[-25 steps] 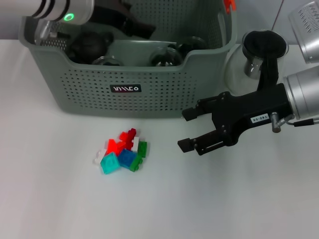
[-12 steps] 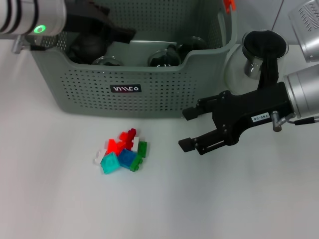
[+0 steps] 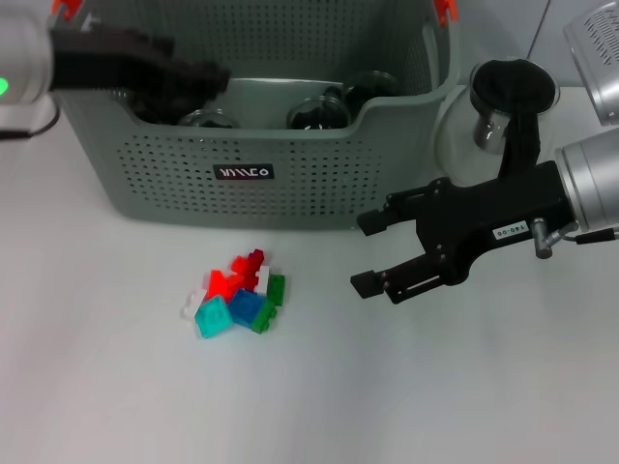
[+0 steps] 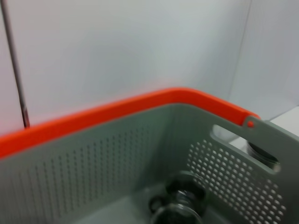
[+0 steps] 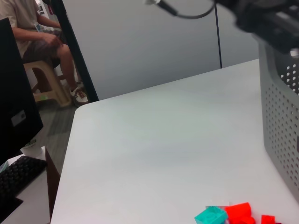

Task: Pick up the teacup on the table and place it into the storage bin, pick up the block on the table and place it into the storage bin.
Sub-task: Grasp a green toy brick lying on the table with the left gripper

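Blocks point(image 3: 237, 295) on table, well left of open right gripper point(image 3: 368, 253)

Camera layout: head view looks steeply down on the table point(image 3: 464, 387).
Left wrist view sits close inside the storage bin point(image 4: 140, 158); right wrist view skims low across the table; all share the bin.

White worktop in a plain, grey-walled room.

The smooth white table point(image 5: 154, 140) ends at a rounded corner in front of a bare pale grey wall point(image 5: 140, 42). A thin black vertical pole point(image 5: 218, 32) stands against that wall, and a thicker black slanted post point(image 5: 74, 51) leans nearer by. Beyond it, a seated person in dark shorts point(image 5: 35, 35) sits on a beige plastic stool point(image 5: 46, 84) on grey floor.
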Robot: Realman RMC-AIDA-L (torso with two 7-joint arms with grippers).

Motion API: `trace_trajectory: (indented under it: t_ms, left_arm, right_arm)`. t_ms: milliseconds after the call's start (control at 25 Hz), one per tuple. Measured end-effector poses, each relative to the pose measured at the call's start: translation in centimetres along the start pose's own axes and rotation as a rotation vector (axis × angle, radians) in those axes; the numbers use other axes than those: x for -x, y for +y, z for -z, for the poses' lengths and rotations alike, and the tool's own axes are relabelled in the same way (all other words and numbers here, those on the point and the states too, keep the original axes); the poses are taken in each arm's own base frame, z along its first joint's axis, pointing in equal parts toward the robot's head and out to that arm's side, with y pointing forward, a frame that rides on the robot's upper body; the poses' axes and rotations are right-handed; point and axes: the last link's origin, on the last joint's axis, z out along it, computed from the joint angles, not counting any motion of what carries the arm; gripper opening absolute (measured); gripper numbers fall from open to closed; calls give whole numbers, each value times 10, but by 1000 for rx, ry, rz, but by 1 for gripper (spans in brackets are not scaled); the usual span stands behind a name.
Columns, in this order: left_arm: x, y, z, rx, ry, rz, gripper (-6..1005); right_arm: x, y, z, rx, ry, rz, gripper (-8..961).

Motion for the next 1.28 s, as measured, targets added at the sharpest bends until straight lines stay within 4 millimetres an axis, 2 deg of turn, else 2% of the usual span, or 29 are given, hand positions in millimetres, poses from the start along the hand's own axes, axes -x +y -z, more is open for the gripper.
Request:
trace_trajectory:
  t_ms: [200,280,320,360,480,600,760,1000,1280]
  left_arm:
    - [21,-3,22,57,-11,88,833]
    - [28,-5,32,80,6,113,833]
    - [34,-6,43,103,34,130,833]
    - [34,-6,43,103,34,130,833]
    - [43,-6,63,151,80,145,834]
    - [52,-6,71,181,90,162,835]
    - [70,-9,75,212,89,224,835]
    - [87,-13,71,235,84,288,835]
    - [92,-14,65,240,12,287,836]
  right_arm:
    - [1,-1,1,-3,0,9,881]
    - [2,-2,1,-7,2,11,882]
    - [1,-2,2,-9,4,12,882]
    - [1,-2,2,-9,4,12,882]
    - [1,-3,3,-12,5,13,882]
    - [2,-4,4,-17,5,14,882]
    - [2,-5,4,-23,2,13,882]
    - [4,-6,4,-29,1,16,881]
    - [7,-7,1,-29,-3,23,882]
